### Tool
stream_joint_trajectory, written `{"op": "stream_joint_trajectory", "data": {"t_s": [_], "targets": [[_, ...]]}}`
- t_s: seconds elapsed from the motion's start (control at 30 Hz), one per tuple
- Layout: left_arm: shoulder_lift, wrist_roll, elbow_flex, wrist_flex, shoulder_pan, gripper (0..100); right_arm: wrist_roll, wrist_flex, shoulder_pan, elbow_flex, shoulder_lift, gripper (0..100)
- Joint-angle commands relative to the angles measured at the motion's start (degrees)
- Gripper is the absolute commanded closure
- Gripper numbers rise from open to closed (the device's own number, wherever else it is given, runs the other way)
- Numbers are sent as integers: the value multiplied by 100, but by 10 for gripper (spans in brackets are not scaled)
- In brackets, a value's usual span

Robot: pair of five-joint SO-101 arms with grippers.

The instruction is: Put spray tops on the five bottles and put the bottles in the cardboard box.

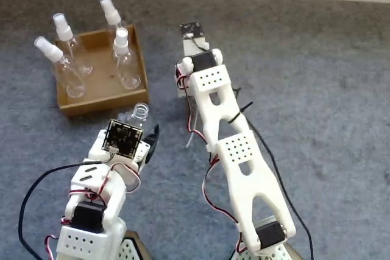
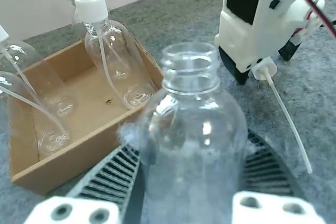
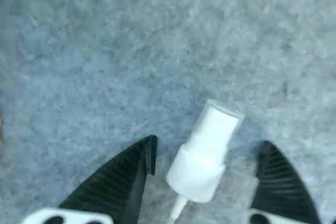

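Left hand (image 2: 191,153) clamps a clear capless bottle (image 2: 191,124), upright, just beside the near corner of the cardboard box (image 1: 100,105). Right hand (image 3: 208,146) is spread wide, low over the grey tabletop (image 1: 317,89). A white spray top (image 3: 202,161) sits between its fingers with a gap on each side, and its dip tube (image 2: 286,119) trails toward the robot. Four topped bottles (image 1: 125,59) stand in the box.
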Motion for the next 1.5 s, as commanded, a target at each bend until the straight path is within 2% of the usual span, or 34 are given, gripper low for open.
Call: {"op": "stream_joint_trajectory", "data": {"t_s": [0.0,0.13,0.3,0.5,0.73,1.07,1.17,1.37,1.47], "targets": [[-84,18,-48,-158,-57,902,53,-48,119,-400,-4,852],[-84,18,-48,-158,-13,902,53,136,259,-426,-48,911],[-84,18,-48,-158,576,899,88,444,435,-734,-75,914],[-84,18,48,-167,1024,899,1257,760,743,-760,-787,916],[-84,35,365,-756,1376,901,1134,769,910,-760,-2123,916],[-84,44,365,-818,1376,901,1134,778,919,-699,-4040,916],[-84,26,365,-818,1376,899,1134,778,919,-145,-4769,916],[-84,26,365,-1187,1402,902,1125,760,875,2105,-6862,916],[-84,26,365,-1231,1727,902,1125,760,822,3020,-7916,916]]}}
